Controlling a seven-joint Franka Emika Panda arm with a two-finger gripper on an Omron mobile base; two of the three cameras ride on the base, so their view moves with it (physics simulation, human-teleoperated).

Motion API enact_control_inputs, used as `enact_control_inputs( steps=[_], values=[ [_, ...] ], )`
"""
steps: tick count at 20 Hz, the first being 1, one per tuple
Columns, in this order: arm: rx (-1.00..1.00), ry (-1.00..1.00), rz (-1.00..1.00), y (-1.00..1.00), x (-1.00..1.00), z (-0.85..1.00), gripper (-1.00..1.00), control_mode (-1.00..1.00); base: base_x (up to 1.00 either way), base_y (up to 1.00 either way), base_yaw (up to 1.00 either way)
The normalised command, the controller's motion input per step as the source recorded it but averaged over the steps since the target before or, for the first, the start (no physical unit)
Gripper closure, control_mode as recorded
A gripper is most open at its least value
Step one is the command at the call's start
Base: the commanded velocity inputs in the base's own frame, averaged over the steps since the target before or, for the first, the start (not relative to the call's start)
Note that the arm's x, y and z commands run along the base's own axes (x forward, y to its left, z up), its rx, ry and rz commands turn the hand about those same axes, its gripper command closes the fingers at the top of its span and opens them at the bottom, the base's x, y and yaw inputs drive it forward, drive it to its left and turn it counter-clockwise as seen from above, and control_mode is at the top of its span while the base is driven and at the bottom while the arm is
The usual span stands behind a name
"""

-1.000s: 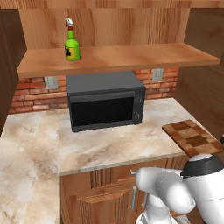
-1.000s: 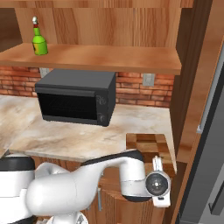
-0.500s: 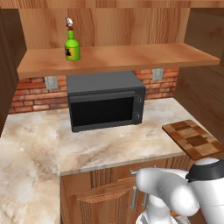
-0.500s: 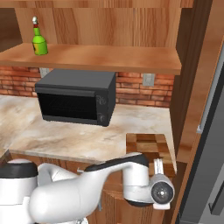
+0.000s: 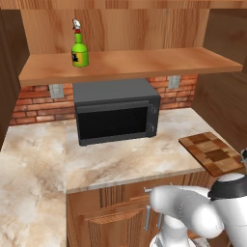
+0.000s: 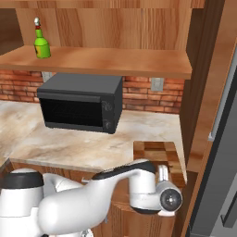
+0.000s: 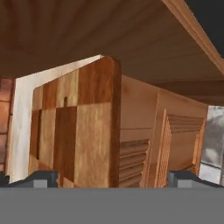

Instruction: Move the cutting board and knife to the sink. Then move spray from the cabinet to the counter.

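You are lining up on the flat rectangular wooden cutting board of light and dark brown patchwork blocks [image 5: 211, 153], which lies at the far right end of the beige and tan marbled stone counter [image 5: 120, 161], to the right of the black microwave [image 5: 116, 116] and overhanging the counter's near edge a little. In the hand view the two-finger gripper [image 7: 109, 177] has rolled so the board [image 7: 74, 131] stands on edge in front of it, its rounded rim between the two dark finger tips, which stand wide apart with nothing between them.

From the right base view the white arm's hand [image 6: 159, 196] sits low, just in front of the board's near edge [image 6: 157, 152], by the panelled wooden base cabinet [image 5: 120, 212].

My advice: take the board by its overhanging edge. Keep the jaws spread and square to the rim, so one finger passes above and one below. Go in slowly; the lower finger has little room against the cabinet front, and a knock could push the board back. Close only when the rim sits well between the pads.

I cannot make out the knife. The small bright green spray bottle with a white-and-red nozzle [image 5: 79, 46] stands on the lighter shelf board of the brown wood-grain wall cabinet [image 5: 130, 65], far left, for later.
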Motion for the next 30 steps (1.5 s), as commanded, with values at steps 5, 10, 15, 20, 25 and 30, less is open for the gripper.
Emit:
enact_control_inputs(
  steps=[5, 10, 15, 20, 25, 30],
  values=[
    [0.01, -0.07, 0.01, 0.18, 0.07, -0.19, -1.0, -1.0, 0.0, 0.0, 0.0],
    [0.01, -0.13, 0.0, 0.11, 0.21, -0.04, -1.0, -1.0, 0.0, 0.0, 0.0],
    [0.01, -0.09, 0.0, 0.11, 0.3, 0.0, -1.0, -1.0, 0.0, 0.0, 0.0],
    [0.0, 0.0, 0.01, 0.03, 0.09, -0.03, -1.0, -1.0, 0.0, 0.0, 0.0],
    [0.0, 0.0, 0.05, 0.0, 0.0, -0.13, -1.0, -1.0, 0.0, 0.0, 0.0],
    [0.0, 0.0, 0.05, 0.0, 0.02, -0.14, -1.0, -1.0, 0.0, 0.0, 0.0]
  ],
)
